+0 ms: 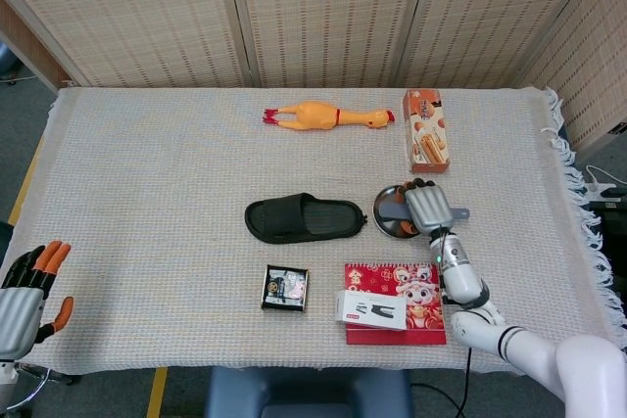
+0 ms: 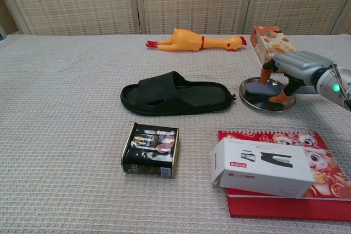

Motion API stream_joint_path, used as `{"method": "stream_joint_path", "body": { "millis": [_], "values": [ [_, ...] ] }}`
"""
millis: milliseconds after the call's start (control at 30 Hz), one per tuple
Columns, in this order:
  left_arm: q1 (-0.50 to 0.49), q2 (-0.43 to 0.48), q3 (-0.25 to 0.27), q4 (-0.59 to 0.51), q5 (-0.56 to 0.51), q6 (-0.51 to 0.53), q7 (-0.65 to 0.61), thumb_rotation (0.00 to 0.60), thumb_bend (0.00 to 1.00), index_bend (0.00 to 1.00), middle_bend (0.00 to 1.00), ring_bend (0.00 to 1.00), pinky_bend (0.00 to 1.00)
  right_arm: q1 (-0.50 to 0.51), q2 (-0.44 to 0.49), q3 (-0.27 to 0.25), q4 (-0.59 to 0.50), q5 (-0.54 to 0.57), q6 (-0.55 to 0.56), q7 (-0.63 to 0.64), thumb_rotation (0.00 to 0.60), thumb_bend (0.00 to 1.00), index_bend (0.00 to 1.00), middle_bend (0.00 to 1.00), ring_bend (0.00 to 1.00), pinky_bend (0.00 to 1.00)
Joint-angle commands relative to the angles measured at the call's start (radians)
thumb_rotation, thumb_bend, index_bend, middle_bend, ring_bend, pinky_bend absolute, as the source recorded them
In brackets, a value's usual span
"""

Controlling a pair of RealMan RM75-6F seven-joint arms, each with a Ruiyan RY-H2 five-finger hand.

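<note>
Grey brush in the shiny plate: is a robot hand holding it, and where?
The right robot hand is over the grey brush in the round metal plate, fingertips at its back, but a real hold cannot be told.

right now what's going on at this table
The robot's right hand is over the round steel dish, fingers curled down around the grey brush lying in it. Whether the brush is gripped or lifted is unclear. The left hand hangs off the table's near left corner, fingers apart, holding nothing. A black slipper lies just left of the dish.
</note>
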Motion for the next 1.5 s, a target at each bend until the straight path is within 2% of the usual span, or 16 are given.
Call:
{"method": "stream_joint_path", "body": {
  "millis": [33,400,533,700,1033,1500],
  "values": [
    [0.000,0.000,-0.002,0.001,-0.004,-0.001,0.000,0.600,0.47,0.00,0.00,0.00,0.10,0.004,-0.003,-0.001,0.007,0.003,-0.004,-0.002,0.600,0.15,0.47,0.35,0.25,0.39],
    [0.000,-0.003,-0.005,0.004,-0.008,-0.002,0.002,0.600,0.48,0.00,0.00,0.00,0.10,0.006,-0.017,-0.011,0.033,-0.021,0.024,0.026,0.600,0.17,0.62,0.44,0.37,0.55],
    [0.002,-0.002,-0.005,0.005,-0.004,0.005,-0.003,0.600,0.47,0.00,0.00,0.00,0.10,0.003,-0.023,-0.013,0.038,-0.041,0.060,0.035,0.600,0.18,0.72,0.48,0.42,0.64],
    [0.003,-0.001,-0.003,0.005,0.001,0.008,-0.007,0.600,0.47,0.00,0.00,0.00,0.10,0.005,-0.020,-0.012,0.033,-0.069,0.100,0.046,0.600,0.19,0.80,0.53,0.47,0.65],
    [0.006,0.002,0.001,0.001,0.011,0.012,-0.010,0.600,0.48,0.00,0.00,0.00,0.10,0.012,0.001,0.004,-0.008,-0.078,0.136,0.026,0.600,0.23,0.87,0.58,0.52,0.66],
    [-0.001,0.016,0.009,0.000,0.016,-0.008,-0.047,0.600,0.48,0.00,0.00,0.00,0.10,0.132,-0.005,0.041,-0.101,-0.066,0.104,-0.211,0.600,0.27,0.91,0.60,0.53,0.66]
  ]
}}
